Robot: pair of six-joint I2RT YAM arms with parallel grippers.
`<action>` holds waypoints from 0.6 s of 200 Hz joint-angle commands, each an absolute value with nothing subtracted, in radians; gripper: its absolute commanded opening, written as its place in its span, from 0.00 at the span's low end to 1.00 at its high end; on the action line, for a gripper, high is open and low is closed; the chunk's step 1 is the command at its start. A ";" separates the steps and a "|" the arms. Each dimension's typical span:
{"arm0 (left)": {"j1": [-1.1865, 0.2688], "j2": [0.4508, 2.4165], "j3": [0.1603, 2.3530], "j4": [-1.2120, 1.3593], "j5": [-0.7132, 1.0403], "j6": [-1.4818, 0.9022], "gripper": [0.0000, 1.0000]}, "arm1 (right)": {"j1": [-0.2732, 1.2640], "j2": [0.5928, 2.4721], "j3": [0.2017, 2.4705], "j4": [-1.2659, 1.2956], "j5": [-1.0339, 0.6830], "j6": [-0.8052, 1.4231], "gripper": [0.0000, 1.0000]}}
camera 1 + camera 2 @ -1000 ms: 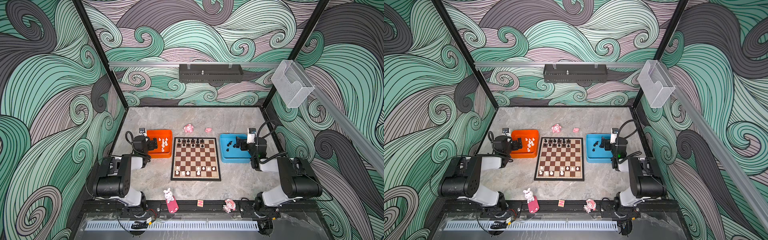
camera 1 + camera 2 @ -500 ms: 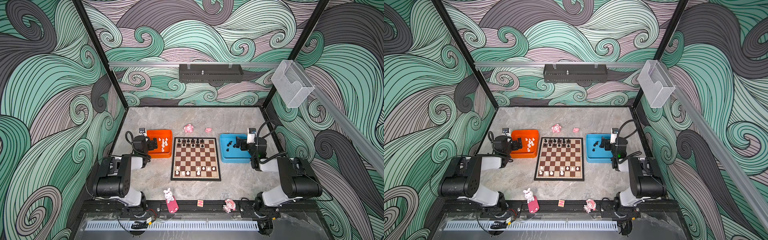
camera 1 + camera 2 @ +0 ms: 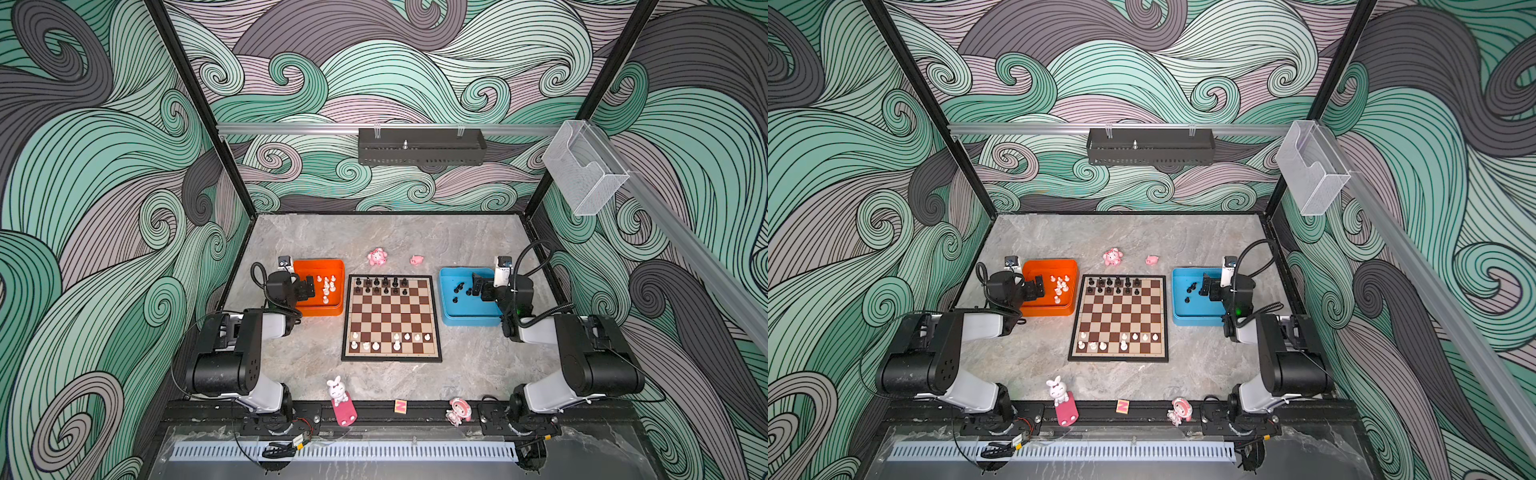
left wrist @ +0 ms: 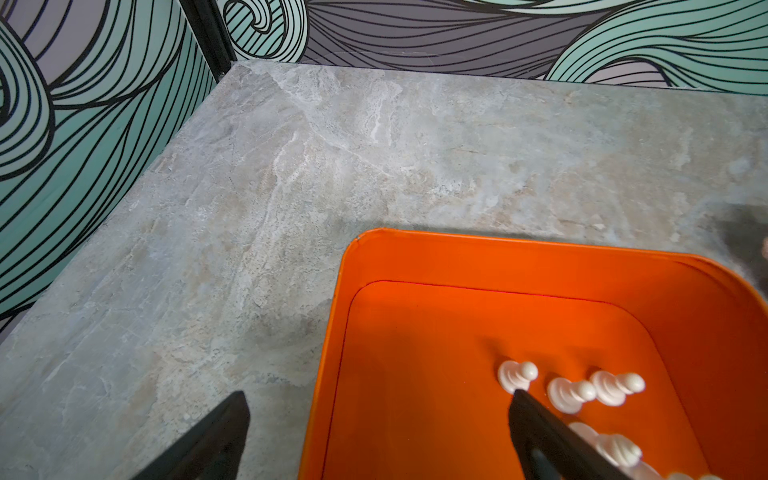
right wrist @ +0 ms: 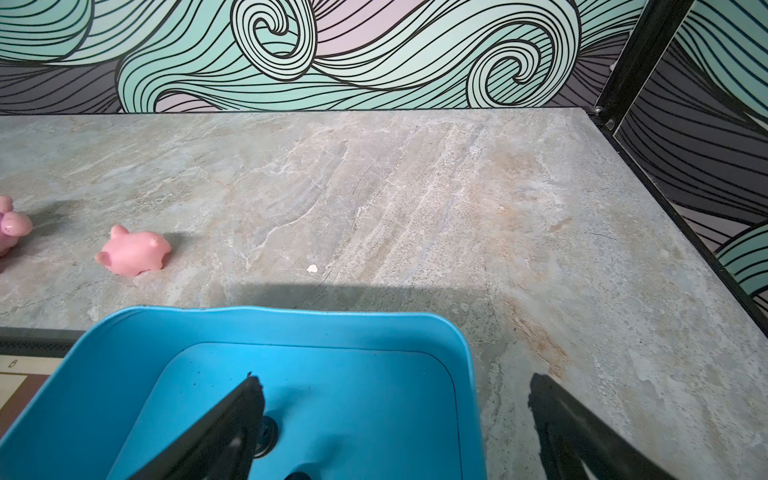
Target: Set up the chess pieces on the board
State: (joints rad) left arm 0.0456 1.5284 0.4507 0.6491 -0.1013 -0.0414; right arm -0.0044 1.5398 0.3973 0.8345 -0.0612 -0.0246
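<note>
Top views, board (image 3: 390, 318) partly set, jaws apart

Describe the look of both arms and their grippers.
The left arm and right arm match: black joint housings, pale grey links, black cables looping at the wrists. The left gripper and right gripper have flat black tapered fingers. A green light glows on the right arm.

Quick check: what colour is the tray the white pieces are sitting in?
Orange: the tray with the white pieces shows best in the left wrist view.
</note>
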 commanded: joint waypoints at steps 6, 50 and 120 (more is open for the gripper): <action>0.044 1.487 0.514 0.567 -0.214 -0.086 0.99 | -0.014 1.500 0.397 0.841 -0.036 -0.001 0.99; 0.045 1.254 0.656 0.210 -0.181 -0.120 0.99 | -0.017 1.256 0.550 0.380 -0.106 0.039 0.99; 0.031 1.054 1.029 -0.440 0.146 -0.065 0.99 | -0.017 1.120 0.953 -0.386 -0.114 0.216 0.99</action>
